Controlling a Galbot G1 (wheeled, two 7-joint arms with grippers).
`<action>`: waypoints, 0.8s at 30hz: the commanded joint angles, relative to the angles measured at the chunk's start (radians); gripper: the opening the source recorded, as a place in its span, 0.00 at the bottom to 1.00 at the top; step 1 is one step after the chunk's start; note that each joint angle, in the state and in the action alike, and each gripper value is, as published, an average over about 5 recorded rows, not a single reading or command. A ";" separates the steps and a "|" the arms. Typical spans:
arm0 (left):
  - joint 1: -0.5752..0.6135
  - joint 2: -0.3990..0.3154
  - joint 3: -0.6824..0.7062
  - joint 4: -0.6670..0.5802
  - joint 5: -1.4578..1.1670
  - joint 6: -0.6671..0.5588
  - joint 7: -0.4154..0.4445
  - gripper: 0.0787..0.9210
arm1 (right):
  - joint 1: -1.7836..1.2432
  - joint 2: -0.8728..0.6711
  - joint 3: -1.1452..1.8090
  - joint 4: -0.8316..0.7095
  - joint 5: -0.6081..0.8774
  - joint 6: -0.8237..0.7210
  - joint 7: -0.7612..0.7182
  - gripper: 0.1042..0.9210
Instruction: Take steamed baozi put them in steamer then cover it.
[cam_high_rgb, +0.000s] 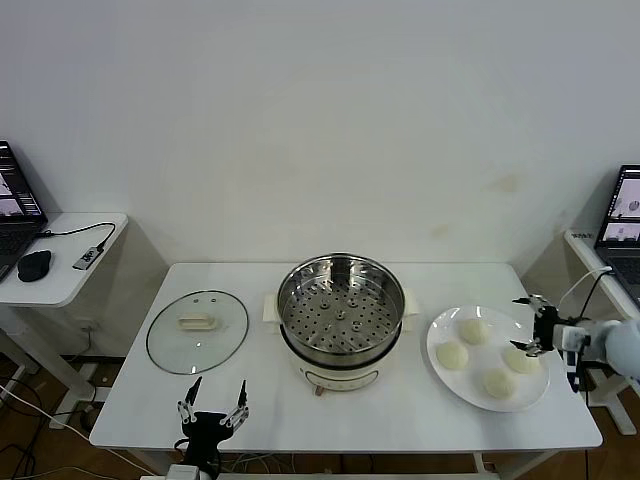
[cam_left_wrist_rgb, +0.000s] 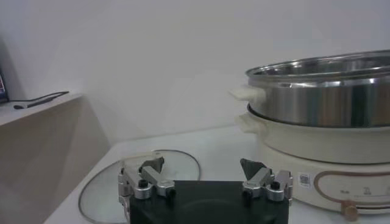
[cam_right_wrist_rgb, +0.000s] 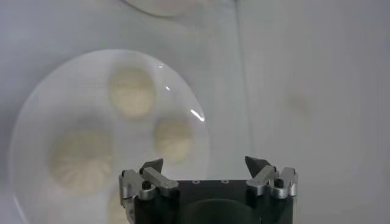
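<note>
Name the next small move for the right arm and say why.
Probably lower the right end effector onto the nearest bun. It hangs open at the plate's right edge, all four buns lie on the plate, and the steamer holds none, its lid off to the left.

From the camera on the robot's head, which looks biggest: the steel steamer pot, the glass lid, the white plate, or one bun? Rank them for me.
1. Steamer pot and white plate: about equal across, too close to rank.
2. Glass lid, slightly narrower.
3. A bun, far the smallest; all four look alike.
</note>
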 joint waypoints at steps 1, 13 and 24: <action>-0.003 0.002 -0.001 0.002 0.009 0.000 -0.001 0.88 | 0.431 -0.028 -0.452 -0.219 0.052 -0.007 -0.188 0.88; -0.002 -0.001 -0.026 0.012 0.017 -0.001 -0.002 0.88 | 0.679 0.174 -0.703 -0.456 0.007 0.022 -0.224 0.88; 0.000 -0.010 -0.036 0.014 0.023 -0.005 -0.002 0.88 | 0.724 0.279 -0.735 -0.566 -0.079 0.059 -0.224 0.88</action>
